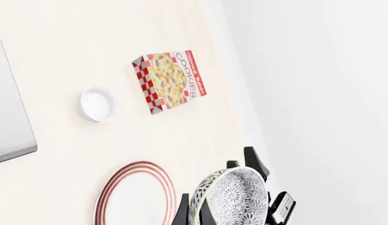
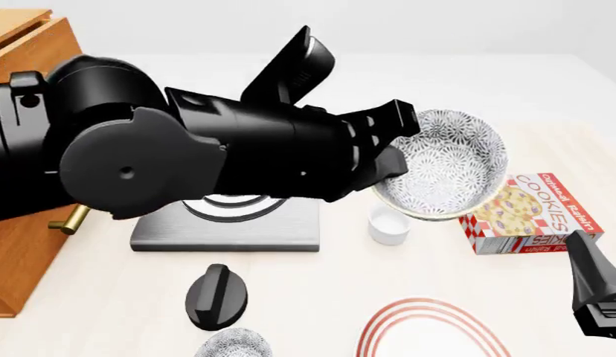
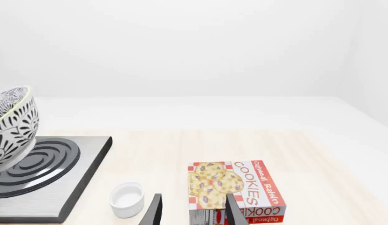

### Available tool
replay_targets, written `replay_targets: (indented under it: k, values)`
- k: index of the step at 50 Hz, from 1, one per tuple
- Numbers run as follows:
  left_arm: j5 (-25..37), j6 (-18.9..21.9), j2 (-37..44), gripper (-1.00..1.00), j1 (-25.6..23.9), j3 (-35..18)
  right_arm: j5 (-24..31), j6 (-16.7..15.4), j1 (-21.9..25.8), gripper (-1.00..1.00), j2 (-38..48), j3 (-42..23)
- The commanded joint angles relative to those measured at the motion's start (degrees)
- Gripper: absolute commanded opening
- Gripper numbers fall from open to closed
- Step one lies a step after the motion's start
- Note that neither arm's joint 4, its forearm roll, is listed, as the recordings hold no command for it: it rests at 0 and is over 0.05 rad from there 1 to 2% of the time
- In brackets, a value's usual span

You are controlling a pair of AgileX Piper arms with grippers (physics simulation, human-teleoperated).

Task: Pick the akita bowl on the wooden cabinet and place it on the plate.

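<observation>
The akita bowl, black-and-white patterned with a pale rim, hangs tilted in the air over the table's middle. My left gripper is shut on its rim. In the left wrist view the bowl sits between the black fingers, with the red-ringed white plate beside it on the table. In the front view the plate lies at the near edge, below the bowl. The wooden cabinet stands far left, mostly hidden by the left arm. My right gripper is open and holds nothing, low at the right.
A small white ramekin and a cookie box lie under and right of the bowl. A grey stove is left of them. A black knobbed object and a look-alike patterned bowl sit near the front.
</observation>
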Motion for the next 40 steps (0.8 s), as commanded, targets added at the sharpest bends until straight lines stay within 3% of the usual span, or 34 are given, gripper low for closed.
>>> replay_targets:
  k: [1, 30, 40]
  values:
    - [-1.5, -1.5, 0.0, -1.0, -1.0, 1.4, 0.0, 0.0, 0.0, 1.0, 0.0, 0.0]
    - [-4.1, -4.6, 2.3, -1.0, -3.4, 3.8, 0.2, 0.0, 0.0, 1.0, -0.1, 0.0]
    - [-8.0, -8.4, 3.0, -1.0, -4.1, 7.0, 0.2, 0.0, 0.0, 1.0, -0.1, 0.0]
